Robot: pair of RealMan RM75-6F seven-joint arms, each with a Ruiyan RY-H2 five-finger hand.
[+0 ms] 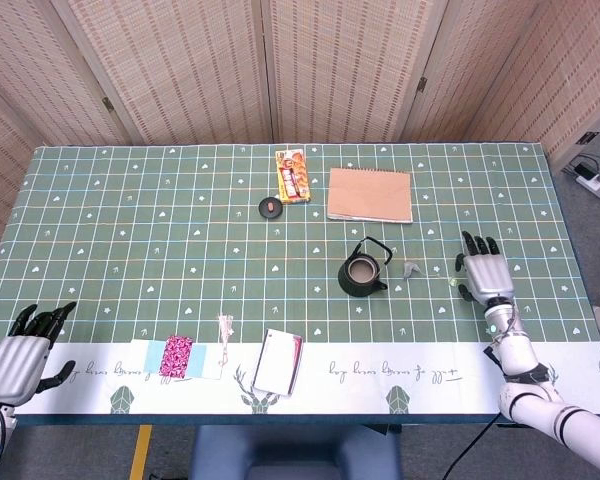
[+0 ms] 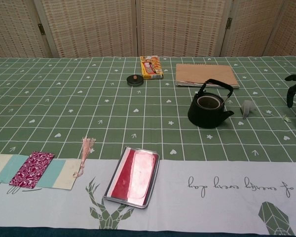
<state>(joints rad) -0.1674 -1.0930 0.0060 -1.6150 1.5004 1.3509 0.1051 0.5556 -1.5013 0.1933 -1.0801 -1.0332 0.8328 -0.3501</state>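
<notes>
Overhead, your right hand (image 1: 485, 270) hovers above the worktop (image 1: 130, 200) on its right side, fingers apart and holding nothing. Just left of it lie a tiny green scrap (image 1: 451, 282) and a grey wrapper (image 1: 411, 268), and further left stands the black teapot (image 1: 362, 274), well apart from the hand. Your left hand (image 1: 20, 355) rests at the near left corner, above the worktop, fingers spread and empty. Nearest to it are a pink cloth (image 1: 177, 356) on a pale strip, a tassel (image 1: 224, 330) and a small tray (image 1: 278, 362). A notebook (image 1: 370, 194), a snack box (image 1: 293, 175) and a round lid (image 1: 270, 207) sit toward the far side.

From the chest, only dark fingertips (image 2: 292, 90) of your right hand show at the right edge, spread, with the wrapper (image 2: 247, 107) and teapot (image 2: 208, 106) to their left. Your left hand is out of this view.
</notes>
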